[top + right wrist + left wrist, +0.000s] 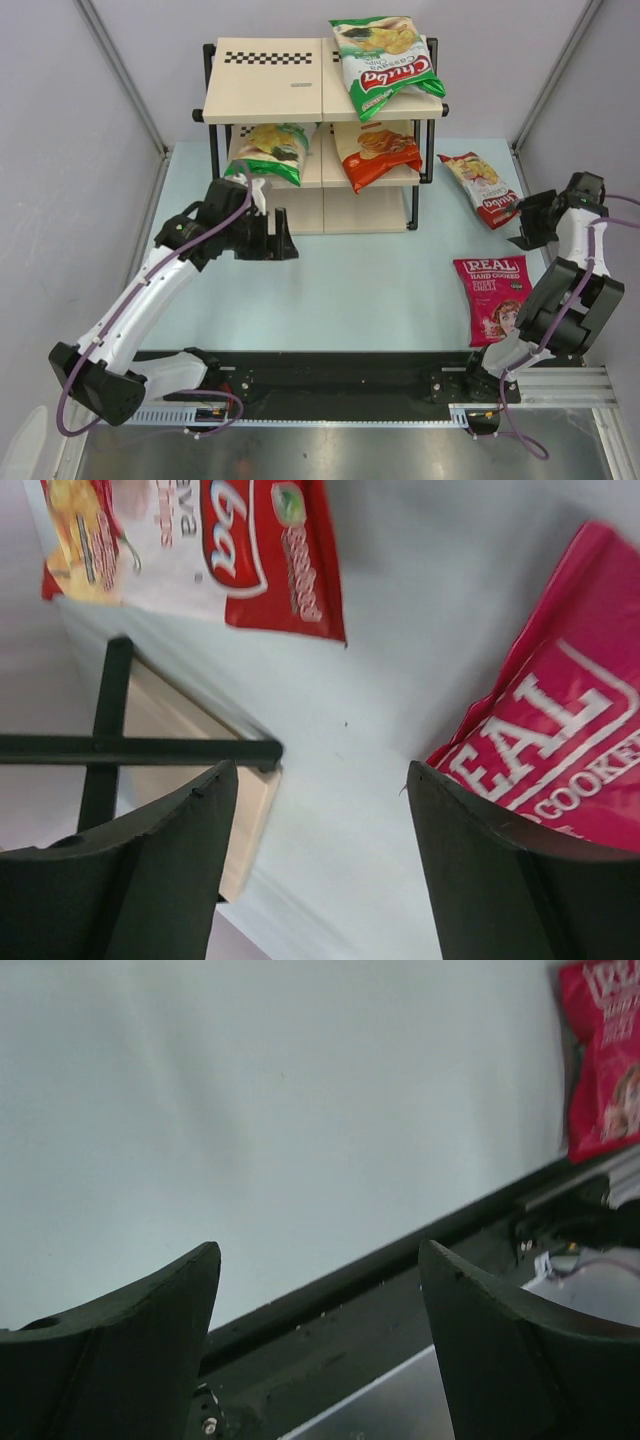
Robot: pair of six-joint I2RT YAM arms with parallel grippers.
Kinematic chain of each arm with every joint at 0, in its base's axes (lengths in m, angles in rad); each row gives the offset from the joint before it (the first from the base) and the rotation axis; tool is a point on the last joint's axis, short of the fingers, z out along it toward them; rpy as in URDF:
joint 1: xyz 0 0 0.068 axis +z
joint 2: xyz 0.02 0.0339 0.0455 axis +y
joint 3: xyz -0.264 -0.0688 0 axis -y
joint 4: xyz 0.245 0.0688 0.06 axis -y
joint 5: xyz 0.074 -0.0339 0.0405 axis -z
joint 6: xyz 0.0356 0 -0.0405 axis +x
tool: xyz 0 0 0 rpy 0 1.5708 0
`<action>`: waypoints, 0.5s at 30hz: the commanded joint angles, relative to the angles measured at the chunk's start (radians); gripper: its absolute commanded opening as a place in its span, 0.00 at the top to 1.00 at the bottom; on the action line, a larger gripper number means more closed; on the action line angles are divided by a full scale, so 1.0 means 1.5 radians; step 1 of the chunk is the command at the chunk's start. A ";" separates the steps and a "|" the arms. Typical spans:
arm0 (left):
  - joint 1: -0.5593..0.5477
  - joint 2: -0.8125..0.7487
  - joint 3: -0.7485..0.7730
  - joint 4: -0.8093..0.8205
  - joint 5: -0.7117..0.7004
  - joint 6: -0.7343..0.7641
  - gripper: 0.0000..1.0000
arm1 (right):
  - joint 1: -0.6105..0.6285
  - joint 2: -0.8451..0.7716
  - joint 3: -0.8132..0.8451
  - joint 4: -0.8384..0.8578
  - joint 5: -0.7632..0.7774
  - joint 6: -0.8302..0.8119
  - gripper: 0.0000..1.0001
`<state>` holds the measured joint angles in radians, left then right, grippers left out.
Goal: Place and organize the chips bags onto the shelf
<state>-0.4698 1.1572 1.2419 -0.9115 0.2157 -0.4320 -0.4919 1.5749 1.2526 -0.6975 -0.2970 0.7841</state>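
- Shelf [270, 80]: a three-tier rack with beige boards and a black tube frame. It stands at the far side of the table [350, 280]. The top board carries a black-and-white checkered strip.
- Green-and-white bag [385, 62]: lies on the right half of the shelf's top tier, with its lower edge overhanging the front. "Chuba" reads clearly in red.
- Second green bag [272, 150]: lies on the left half of the middle tier and droops over the front edge. Its label is not legible.
- Orange bag [375, 150]: lies on the right half of the middle tier, beside the second green bag. Its print is too small to read.
- Red-and-white bag [482, 187]: off the shelf, flat on the table just right of the shelf's right legs. The right wrist view shows "ba" in a red oval.
- Magenta bag [492, 297]: on the table, right of the shelf and well in front of it. It is marked "REAL HAND COOKED SWEET CHILLI", with a face printed below.
- Left gripper [287, 238]: is raised in front of the shelf's left half. Its fingers are spread and nothing is between them.
- Right gripper [522, 220]: sits right of the shelf, just past the red-and-white bag. It is released and holds nothing.
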 commanded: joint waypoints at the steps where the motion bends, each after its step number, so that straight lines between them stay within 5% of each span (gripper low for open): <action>1: -0.016 -0.019 -0.026 -0.008 0.048 0.041 0.15 | -0.025 0.015 0.026 0.043 -0.002 0.000 0.26; 15: -0.015 -0.049 -0.078 0.025 0.024 0.006 0.15 | -0.005 0.161 0.026 0.184 -0.008 0.078 0.30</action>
<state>-0.4942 1.0931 1.1080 -0.9062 0.2653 -0.4149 -0.4980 1.7535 1.2575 -0.5060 -0.2993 0.8436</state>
